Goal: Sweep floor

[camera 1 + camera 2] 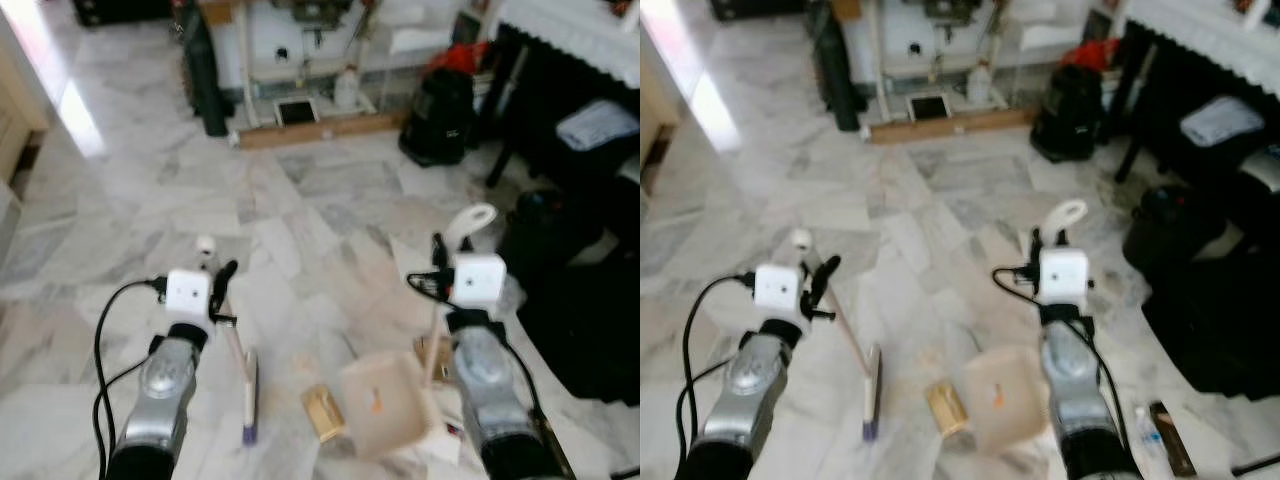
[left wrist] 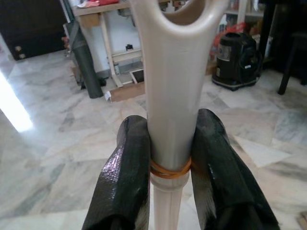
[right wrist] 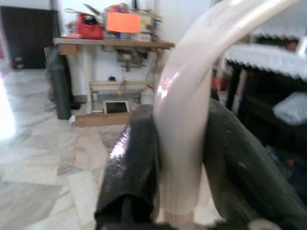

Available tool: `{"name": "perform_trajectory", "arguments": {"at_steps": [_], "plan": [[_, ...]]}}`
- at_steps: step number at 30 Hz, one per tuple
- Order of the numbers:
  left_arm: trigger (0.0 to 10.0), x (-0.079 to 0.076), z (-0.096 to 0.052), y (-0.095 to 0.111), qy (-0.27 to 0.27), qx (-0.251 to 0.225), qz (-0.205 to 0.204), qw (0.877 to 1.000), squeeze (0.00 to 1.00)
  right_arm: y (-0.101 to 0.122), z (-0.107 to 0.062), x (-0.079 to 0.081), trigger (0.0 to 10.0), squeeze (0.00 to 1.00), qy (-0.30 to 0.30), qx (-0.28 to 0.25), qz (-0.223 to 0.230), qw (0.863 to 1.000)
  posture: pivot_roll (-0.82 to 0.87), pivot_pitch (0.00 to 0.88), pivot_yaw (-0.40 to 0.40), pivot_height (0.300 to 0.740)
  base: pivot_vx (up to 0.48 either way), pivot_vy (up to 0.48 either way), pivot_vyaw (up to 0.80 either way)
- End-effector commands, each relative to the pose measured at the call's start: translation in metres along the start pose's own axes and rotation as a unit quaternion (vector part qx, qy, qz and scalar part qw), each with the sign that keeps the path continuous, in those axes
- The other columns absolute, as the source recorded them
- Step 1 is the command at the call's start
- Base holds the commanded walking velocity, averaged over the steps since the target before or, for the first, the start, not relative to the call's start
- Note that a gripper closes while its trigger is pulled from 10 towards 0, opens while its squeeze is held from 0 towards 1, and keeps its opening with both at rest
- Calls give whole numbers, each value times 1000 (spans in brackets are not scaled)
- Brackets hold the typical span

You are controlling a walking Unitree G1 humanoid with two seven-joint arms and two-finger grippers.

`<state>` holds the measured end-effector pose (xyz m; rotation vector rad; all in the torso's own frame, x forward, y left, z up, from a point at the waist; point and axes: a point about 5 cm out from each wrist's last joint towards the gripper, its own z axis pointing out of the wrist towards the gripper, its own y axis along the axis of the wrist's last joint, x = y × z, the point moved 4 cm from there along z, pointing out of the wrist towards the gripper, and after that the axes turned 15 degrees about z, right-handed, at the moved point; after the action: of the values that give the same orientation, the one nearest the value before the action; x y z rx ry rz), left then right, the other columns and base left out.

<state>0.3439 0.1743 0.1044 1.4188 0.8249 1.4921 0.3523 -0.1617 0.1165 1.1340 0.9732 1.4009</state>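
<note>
My left gripper is shut on the pale handle of a small brush. Its shaft slants down to the brush head, which rests on the marble floor. My right gripper is shut on the curved cream handle of a dustpan. The beige pan sits low on the floor in front of my right arm. A small golden-brown piece of litter lies between the brush head and the pan, close to the pan's left edge.
A black bag and a dark table with a white lace cloth stand at the right. Black bundles lie on the floor beside my right arm. A sewing table and a wooden plank stand at the back.
</note>
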Motion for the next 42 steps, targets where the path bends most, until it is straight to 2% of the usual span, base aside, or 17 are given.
{"name": "perform_trajectory", "arguments": {"at_steps": [1, 12, 34, 42], "plan": [[10000, 2, 4, 11, 4, -22, 9, 1000, 0, 8, 2, -4, 10000, 0, -2, -15, -4, 1000, -30, 57, 12, 740, 356, 0, 0], [10000, 1, 3, 11, 2, -23, 7, 1000, 0, 6, 2, 2, 10000, 0, 10, -13, -17, 1000, -26, 50, 11, 740, 350, 0, 118], [10000, -2, 2, 9, -6, -17, 5, 1000, 0, -1, 0, -2, 10000, 0, 5, 2, -16, 1000, -26, 66, 8, 740, 0, 0, 0], [10000, -3, 2, 8, -12, -15, 2, 1000, 0, -13, 11, -1, 10000, 0, -5, 28, -14, 1000, -29, 76, 7, 740, 0, 0, 0]]}}
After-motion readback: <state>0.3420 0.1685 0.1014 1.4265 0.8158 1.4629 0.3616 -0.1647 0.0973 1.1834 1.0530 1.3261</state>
